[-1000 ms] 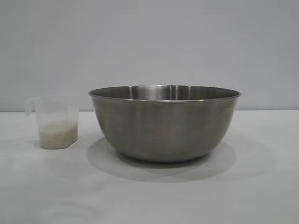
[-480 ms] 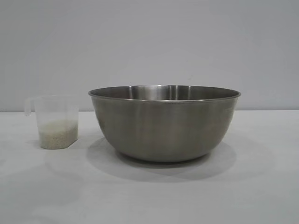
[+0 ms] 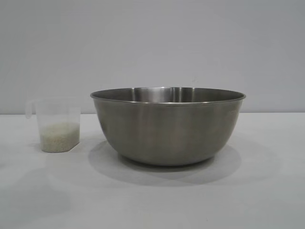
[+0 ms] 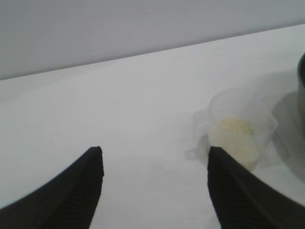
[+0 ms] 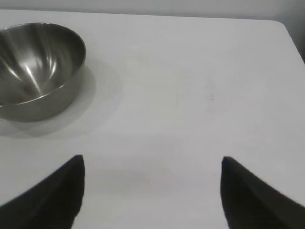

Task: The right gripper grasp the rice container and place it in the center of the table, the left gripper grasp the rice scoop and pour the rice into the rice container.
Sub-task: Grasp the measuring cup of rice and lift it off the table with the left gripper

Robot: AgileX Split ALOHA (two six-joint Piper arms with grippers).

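The rice container (image 3: 167,126), a wide steel bowl, stands on the white table (image 3: 267,191) near its middle; it also shows in the right wrist view as the rice container (image 5: 35,69). To its left stands the rice scoop (image 3: 57,125), a clear cup with rice (image 3: 59,137) in its lower part. My left gripper (image 4: 155,151) is open above the table, apart from the rice scoop (image 4: 240,129), whose handle points toward it. My right gripper (image 5: 152,161) is open over bare table, well away from the bowl. Neither arm shows in the exterior view.
The table's far edge meets a plain grey wall (image 3: 152,43). In the right wrist view the table's corner (image 5: 281,24) lies beyond the gripper. Bare tabletop (image 5: 190,95) stretches between the right gripper and the bowl.
The bowl and scoop have not moved. A faint shadow on the table at the lower left of the exterior view has shifted and grown.
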